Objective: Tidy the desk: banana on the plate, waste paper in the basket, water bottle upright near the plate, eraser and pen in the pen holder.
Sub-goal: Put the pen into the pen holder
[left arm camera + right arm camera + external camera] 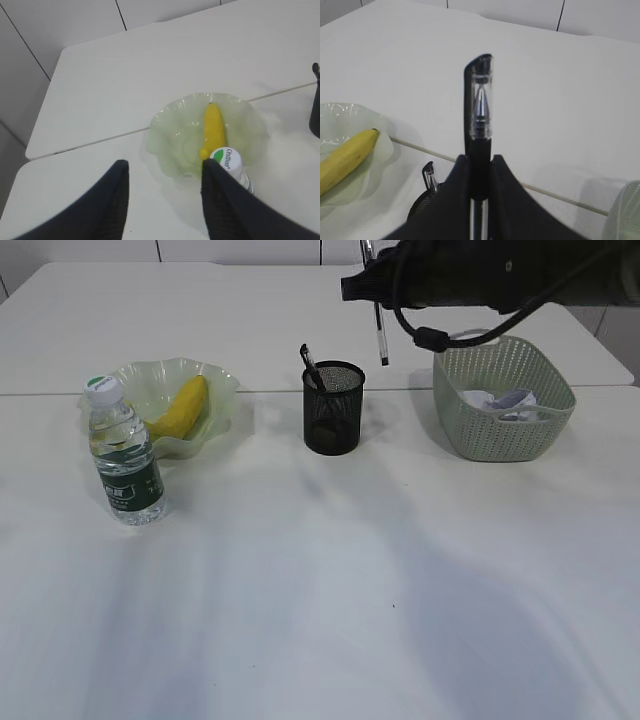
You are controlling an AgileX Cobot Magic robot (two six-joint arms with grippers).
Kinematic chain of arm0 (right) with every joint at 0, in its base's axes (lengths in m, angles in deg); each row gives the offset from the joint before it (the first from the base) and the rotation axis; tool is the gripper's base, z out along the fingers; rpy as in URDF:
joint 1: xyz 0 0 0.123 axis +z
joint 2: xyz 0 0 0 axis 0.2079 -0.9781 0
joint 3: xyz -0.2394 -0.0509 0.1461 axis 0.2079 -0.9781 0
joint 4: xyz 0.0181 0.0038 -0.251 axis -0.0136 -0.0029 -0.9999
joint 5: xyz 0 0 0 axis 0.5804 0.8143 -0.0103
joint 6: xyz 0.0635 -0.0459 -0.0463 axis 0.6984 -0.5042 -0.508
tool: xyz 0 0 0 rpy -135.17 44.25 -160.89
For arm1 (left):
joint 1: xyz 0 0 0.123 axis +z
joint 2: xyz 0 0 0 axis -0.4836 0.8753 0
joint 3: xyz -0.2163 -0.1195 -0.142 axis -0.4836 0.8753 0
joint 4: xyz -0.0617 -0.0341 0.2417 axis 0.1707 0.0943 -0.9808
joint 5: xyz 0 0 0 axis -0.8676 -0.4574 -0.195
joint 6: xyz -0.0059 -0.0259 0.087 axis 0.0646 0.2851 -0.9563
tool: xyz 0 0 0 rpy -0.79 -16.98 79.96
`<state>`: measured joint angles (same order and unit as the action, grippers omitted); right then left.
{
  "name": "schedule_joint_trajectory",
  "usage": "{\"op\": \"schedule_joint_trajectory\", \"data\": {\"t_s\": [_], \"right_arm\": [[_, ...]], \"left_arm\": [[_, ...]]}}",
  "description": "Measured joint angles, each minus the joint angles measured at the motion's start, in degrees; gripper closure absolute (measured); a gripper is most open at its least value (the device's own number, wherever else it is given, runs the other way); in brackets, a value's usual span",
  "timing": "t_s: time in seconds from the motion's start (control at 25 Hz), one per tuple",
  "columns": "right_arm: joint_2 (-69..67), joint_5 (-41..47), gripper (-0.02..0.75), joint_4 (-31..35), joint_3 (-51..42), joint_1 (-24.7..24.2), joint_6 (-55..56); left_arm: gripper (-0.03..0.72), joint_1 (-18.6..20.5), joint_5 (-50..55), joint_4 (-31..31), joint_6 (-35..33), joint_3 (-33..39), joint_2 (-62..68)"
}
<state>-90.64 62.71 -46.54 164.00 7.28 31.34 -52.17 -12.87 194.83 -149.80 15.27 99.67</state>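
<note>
My right gripper (480,167) is shut on a black-and-clear pen (479,105). In the exterior view that pen (381,335) hangs upright above and to the right of the black mesh pen holder (333,410), which holds another pen (311,366). The banana (183,407) lies in the pale green wavy plate (225,380). The water bottle (125,455) stands upright in front of the plate. The waste paper (497,400) lies in the sage-green basket (503,430). My left gripper (165,172) is open and empty above the desk beside the bottle cap (226,159). The eraser is not visible.
The white desk (320,590) has a seam (60,393) running across it behind the plate and holder. My right arm (480,275) crosses the top right of the exterior view, above the basket.
</note>
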Motion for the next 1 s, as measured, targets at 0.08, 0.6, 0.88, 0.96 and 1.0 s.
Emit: {"op": "schedule_joint_trajectory", "data": {"t_s": [0.08,0.6,0.88,0.96,1.0], "right_arm": [[-1.3,-1.9,0.697,0.0,0.0,0.0,0.0],[-7.9,-14.1,0.697,-3.1,0.3,0.2,4.9],[-11.0,-15.7,0.697,-7.3,3.8,0.4,8.6],[-12.0,-16.0,0.697,-7.4,5.0,0.4,8.8],[-12.6,-16.0,0.697,-7.5,5.5,0.4,9.1]], "left_arm": [[0.349,0.0,0.0,0.0,-0.1,0.0,0.0],[0.353,0.0,-0.2,0.0,-2.6,0.0,0.0],[0.358,0.0,-0.3,0.1,-2.8,0.0,0.0],[0.359,0.0,-0.3,0.1,-3.2,0.0,0.0],[0.359,0.0,-0.4,0.1,-3.4,0.0,0.0]]}}
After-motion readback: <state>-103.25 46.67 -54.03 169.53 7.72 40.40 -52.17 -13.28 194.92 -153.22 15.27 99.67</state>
